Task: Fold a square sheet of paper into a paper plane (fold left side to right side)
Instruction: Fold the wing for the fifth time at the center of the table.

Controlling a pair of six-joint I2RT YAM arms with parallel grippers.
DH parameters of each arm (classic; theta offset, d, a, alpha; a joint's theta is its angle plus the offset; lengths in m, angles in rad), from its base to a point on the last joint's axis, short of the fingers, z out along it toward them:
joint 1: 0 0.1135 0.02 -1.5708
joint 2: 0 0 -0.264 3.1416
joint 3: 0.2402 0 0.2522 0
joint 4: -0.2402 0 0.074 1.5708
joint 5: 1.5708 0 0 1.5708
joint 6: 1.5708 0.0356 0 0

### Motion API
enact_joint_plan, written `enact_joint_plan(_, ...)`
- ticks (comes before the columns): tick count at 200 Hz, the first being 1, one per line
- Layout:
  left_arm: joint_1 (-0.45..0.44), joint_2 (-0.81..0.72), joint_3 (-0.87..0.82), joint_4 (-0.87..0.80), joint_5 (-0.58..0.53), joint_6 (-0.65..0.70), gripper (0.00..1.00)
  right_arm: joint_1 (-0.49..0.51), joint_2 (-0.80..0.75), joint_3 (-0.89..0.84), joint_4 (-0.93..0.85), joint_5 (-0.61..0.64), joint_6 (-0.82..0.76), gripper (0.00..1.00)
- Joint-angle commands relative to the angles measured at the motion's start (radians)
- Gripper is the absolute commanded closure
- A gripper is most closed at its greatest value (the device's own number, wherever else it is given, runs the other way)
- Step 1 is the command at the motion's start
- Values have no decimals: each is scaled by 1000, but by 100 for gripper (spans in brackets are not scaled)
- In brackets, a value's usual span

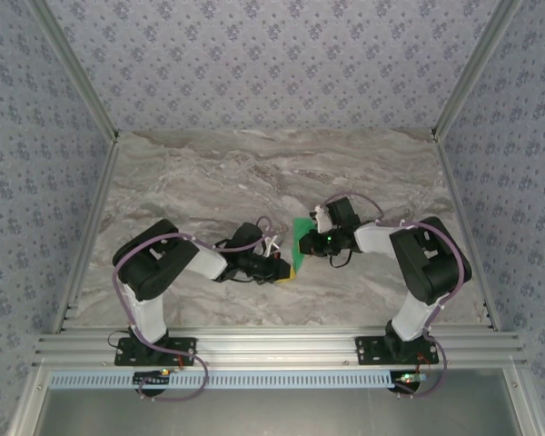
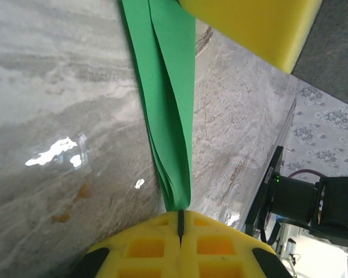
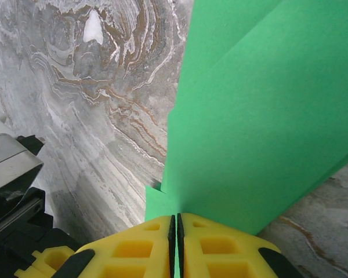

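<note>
Mid-frame: thin, creased green paper sheet, layered folds, pinched by left gripper and pressed down by right gripper, yellow pads closed on it. Glossy grey-veined marble table; floral walls.

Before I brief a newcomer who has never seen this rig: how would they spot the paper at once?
Look at the middle of the marble table. There the left gripper pinches and the right gripper presses down the square sheet of paper, folded over itself. It is the one bright green thing against grey stone and yellow fingers.
</note>
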Motion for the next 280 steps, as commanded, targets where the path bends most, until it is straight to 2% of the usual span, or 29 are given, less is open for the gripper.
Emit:
enact_joint_plan(1, 3, -36, -29, -143, -126, 43, 100, 4, 30, -4, -68, 16, -14, 89)
enact_joint_plan(43, 10, -130, 53, -249, -111, 95, 94, 8, 28, -6, -100, 30, -9, 89)
enact_joint_plan(84, 10, -73, 129, -216, -63, 92, 82, 16, 26, 11, -110, 25, -4, 89)
enact_joint_plan(166, -1, 64, 184, -133, -33, 53, 85, 17, 26, 13, -121, 26, -2, 89)
enact_joint_plan(188, -14, 78, 191, -182, -71, 64, 83, 19, 25, 17, -124, 28, 0, 89)
enact_joint_plan(240, -85, 80, 242, -522, -285, 151, 87, 17, 25, 43, -146, 28, 7, 89)
enact_joint_plan(280, -114, 108, 251, -600, -337, 125, 92, 9, 31, 49, -143, 17, 23, 89)
